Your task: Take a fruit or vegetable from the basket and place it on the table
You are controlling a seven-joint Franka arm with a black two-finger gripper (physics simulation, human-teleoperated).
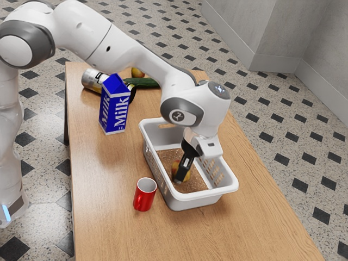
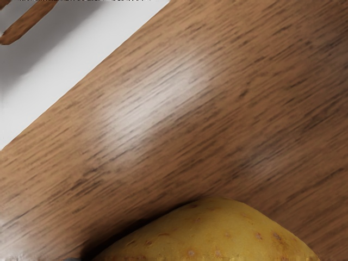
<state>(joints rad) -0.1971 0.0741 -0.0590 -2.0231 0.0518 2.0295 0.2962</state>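
1. Jaws: down inside the basket (image 1: 190,205), right at the potato (image 2: 217,234); can't tell whether they're clenched on it or just around it.
2. Potato: in the basket, below the rim, close under the hand. Arm prob. comes in steeply b/c the walls block a flat reach.
3. Step in hand, my guess: securing the grip. Next: straight lift w/ rim clearance, then over to the counter (image 1: 109,163).
4. Red mug (image 1: 144,194) stands just beside the basket, milk carton (image 1: 115,106) farther off; a low swing could tip either.
5. Rounded potato may roll, so set it down gently.
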